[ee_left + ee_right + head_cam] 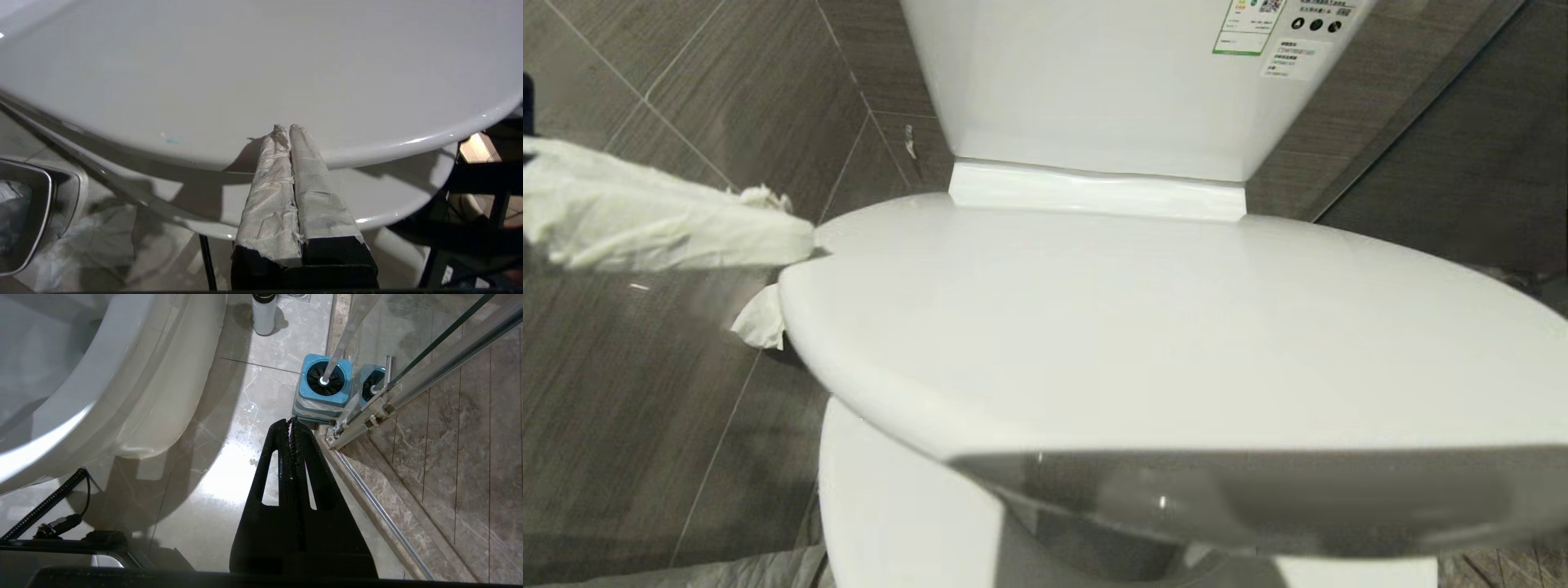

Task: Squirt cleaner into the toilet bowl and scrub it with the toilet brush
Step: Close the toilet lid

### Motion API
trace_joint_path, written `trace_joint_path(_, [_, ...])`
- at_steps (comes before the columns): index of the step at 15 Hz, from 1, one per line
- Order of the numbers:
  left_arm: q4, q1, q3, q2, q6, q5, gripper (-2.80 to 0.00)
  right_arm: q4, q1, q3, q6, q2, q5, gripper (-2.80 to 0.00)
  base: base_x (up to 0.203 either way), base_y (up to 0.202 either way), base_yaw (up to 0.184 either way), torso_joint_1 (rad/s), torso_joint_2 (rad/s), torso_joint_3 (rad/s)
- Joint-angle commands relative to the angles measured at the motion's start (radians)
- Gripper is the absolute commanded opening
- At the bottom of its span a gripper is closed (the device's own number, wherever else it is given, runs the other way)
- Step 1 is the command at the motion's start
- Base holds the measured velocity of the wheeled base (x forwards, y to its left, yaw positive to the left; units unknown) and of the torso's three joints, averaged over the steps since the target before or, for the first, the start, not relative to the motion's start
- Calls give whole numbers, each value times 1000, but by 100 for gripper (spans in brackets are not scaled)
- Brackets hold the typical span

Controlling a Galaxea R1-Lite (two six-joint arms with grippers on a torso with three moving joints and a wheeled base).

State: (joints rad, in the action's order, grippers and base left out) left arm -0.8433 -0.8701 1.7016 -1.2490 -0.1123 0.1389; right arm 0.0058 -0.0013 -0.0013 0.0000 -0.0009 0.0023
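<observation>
The toilet bowl (pixel 890 506) stands in front of me with its white lid (pixel 1135 327) only partly down, and the bowl's inside shows beneath it. My left gripper (pixel 805 243), its fingers wrapped in white tape, reaches in from the left. It is shut and empty, its tips at the lid's left edge (pixel 245 61), above the seat (pixel 388 196). A tiny turquoise fleck (pixel 169 141) of cleaner marks the lid. The toilet brush (pixel 341 339) stands in its blue holder (pixel 325 390) on the floor. My right gripper (pixel 292 420) hangs shut and empty just short of that holder.
The tank (pixel 1094 82) with a green sticker rises behind the lid. A chrome waste bin (pixel 24 212) and crumpled white plastic (pixel 102 232) sit left of the toilet. A white bottle (pixel 263 312) stands on the floor, and a glass shower door's frame (pixel 367 416) is beside the holder.
</observation>
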Motion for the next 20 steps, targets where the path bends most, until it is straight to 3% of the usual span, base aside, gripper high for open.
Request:
trace_joint_path(1, [-56, -14, -15, 19, -4, 5, -280, 0, 0, 0, 0, 1, 1, -280, 0, 0, 0, 0, 0, 0])
trace_joint_path(8, [-74, -5, -39, 19, 19, 10, -280, 0, 0, 0, 0, 1, 1, -280, 0, 0, 0, 0, 0, 0])
trace_joint_path(11, [22, -6, -48, 20, 40, -36, -280, 0, 0, 0, 0, 1, 1, -280, 0, 0, 0, 0, 0, 0])
trace_joint_path(20, [68, -17, -83, 52, 34, -58, -280, 0, 0, 0, 0, 1, 1, -280, 0, 0, 0, 0, 0, 0])
